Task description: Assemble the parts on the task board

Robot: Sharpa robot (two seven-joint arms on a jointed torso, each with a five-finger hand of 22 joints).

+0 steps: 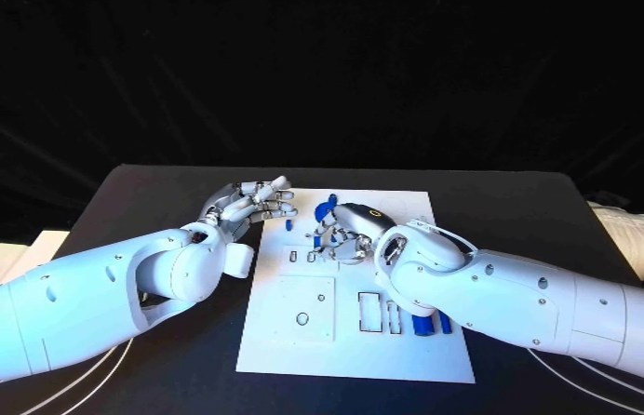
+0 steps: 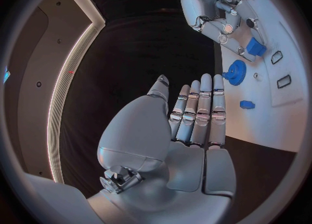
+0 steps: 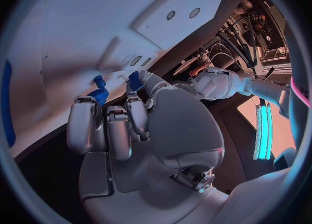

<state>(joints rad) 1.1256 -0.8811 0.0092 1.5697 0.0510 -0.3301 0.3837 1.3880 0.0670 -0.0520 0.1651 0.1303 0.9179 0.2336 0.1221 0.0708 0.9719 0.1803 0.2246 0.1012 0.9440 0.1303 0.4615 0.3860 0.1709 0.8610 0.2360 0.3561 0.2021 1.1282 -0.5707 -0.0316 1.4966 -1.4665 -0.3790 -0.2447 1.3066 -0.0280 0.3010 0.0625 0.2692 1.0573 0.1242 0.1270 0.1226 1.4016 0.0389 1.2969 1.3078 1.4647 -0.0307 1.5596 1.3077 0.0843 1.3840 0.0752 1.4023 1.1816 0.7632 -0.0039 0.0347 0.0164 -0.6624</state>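
Note:
The white task board [image 1: 352, 341] lies in the middle of the black table. My right hand [image 1: 352, 232] hovers over its far half with fingers curled down. Thumb and a finger pinch a small blue part [image 3: 134, 80], which also shows as a blue block [image 2: 255, 47] under the right hand [image 2: 218, 5]. A blue gear [image 2: 235, 72] and a small blue piece [image 2: 247, 104] lie on the board close by. My left hand [image 1: 255, 203] rests at the board's far left edge, fingers straight and together, holding nothing.
Several blue parts [image 1: 425, 326] lie by the slots [image 1: 369, 311] at the board's near right. A recessed square panel [image 1: 304, 309] takes up its near left. Black table [image 1: 148, 201] surrounds the board on both sides.

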